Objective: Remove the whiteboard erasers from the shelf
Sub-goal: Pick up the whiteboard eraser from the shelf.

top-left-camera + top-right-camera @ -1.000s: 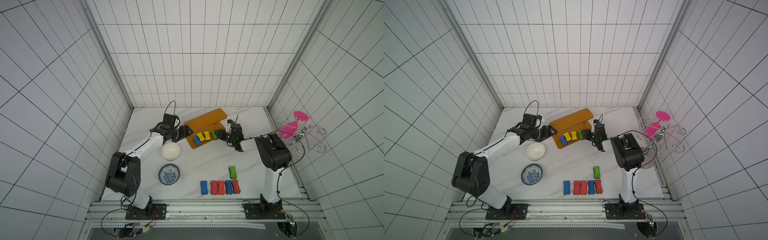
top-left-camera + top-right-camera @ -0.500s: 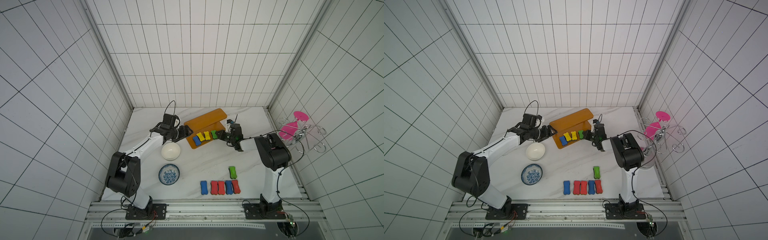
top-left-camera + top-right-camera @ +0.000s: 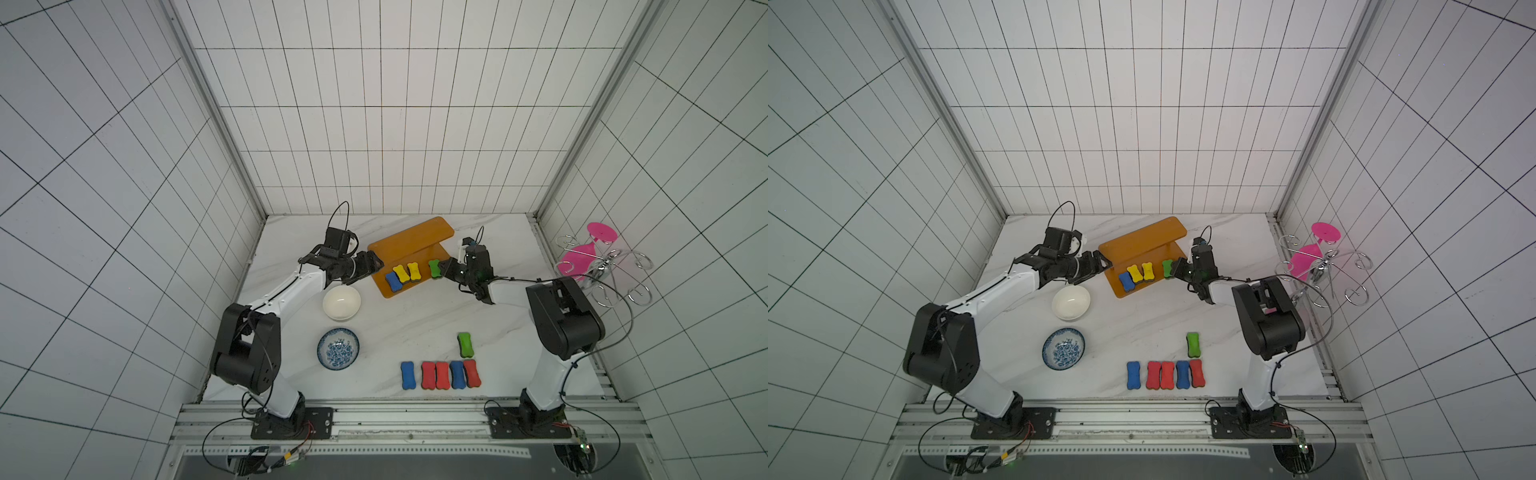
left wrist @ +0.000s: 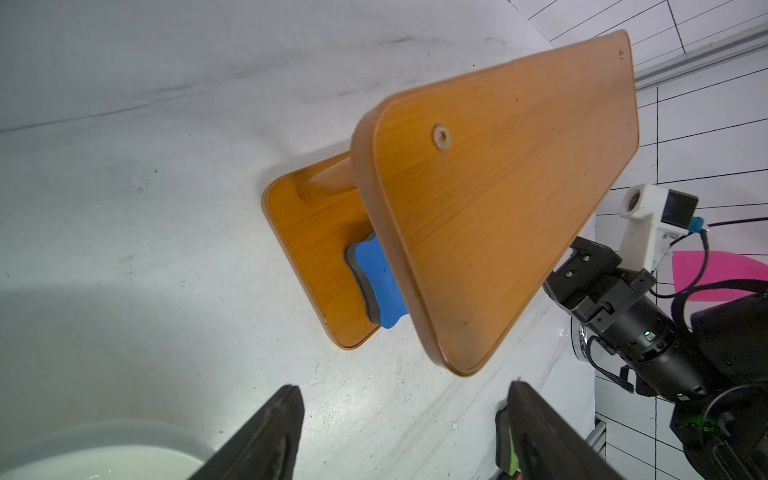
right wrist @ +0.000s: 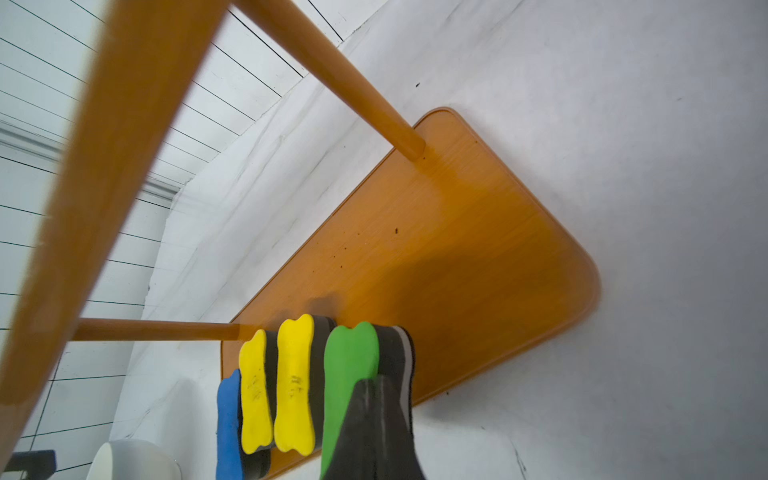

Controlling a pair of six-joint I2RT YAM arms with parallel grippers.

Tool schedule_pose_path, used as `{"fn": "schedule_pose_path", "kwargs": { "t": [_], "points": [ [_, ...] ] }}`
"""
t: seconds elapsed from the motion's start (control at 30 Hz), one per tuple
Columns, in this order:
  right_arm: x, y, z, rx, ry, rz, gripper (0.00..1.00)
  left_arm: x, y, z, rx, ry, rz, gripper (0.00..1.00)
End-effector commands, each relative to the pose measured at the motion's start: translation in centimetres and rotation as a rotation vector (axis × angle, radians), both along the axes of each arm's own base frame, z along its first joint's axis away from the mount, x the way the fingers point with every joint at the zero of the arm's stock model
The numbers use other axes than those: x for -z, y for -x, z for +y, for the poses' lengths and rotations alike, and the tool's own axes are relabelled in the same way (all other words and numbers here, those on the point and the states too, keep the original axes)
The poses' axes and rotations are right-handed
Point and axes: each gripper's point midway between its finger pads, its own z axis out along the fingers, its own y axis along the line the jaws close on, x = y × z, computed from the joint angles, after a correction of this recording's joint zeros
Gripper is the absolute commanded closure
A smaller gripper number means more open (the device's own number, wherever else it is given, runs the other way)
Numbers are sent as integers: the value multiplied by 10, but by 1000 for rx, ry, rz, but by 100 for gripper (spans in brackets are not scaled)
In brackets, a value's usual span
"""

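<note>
A white marble surface point(image 3: 415, 316) fills the middle of both top views. At its upper centre stands the orange wooden two-tier shelf point(image 3: 409, 243), its upper board bare. At the right edge of the surface stands a silver wire rack with pink discs point(image 3: 598, 266).

Left of centre sits a plain white bowl point(image 3: 341, 303), and just below it a slightly larger blue-patterned bowl point(image 3: 338, 348).

The left hand point(image 3: 376, 262) hangs just beside the shelf's left end, above the white bowl's far rim. Its fingers are spread and hold nothing. The right hand point(image 3: 444, 266) reaches in from the right. Its fingers point(image 5: 365, 415) are close together, tips touching a green eraser point(image 3: 434, 268). Whether any foam is caught between them cannot be told.

That green eraser is at the shelf's lower board. To its left lie two yellow erasers point(image 3: 402, 273), touching, and a blue eraser point(image 3: 393, 281), all bone-shaped foam.

Lower right of centre, on the surface, lies a second green eraser point(image 3: 465, 344). Below it is a row of five erasers point(image 3: 441, 375): blue, red, red, blue, red.
</note>
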Motion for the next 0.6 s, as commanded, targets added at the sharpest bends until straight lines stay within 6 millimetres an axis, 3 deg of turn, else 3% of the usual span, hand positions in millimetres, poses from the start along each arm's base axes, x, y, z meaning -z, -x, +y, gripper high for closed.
{"fn": "schedule_pose_path", "kwargs": {
  "t": [0.0,0.13,0.3,0.43,0.57],
  "points": [
    [2,15,-7,37,3,39,100,-17,-6,5,-12,-20,-56,19],
    [-9,34,-15,66,11,36,100,-24,-2,0,-1,-21,-62,19],
    [-21,72,-30,114,89,36,100,-34,8,-8,21,-10,-74,19],
    [-13,110,-41,124,103,55,100,-39,19,-10,36,-6,-82,19],
    [-2,155,-39,102,115,81,100,-40,28,-12,52,-5,-89,19]
  ]
}}
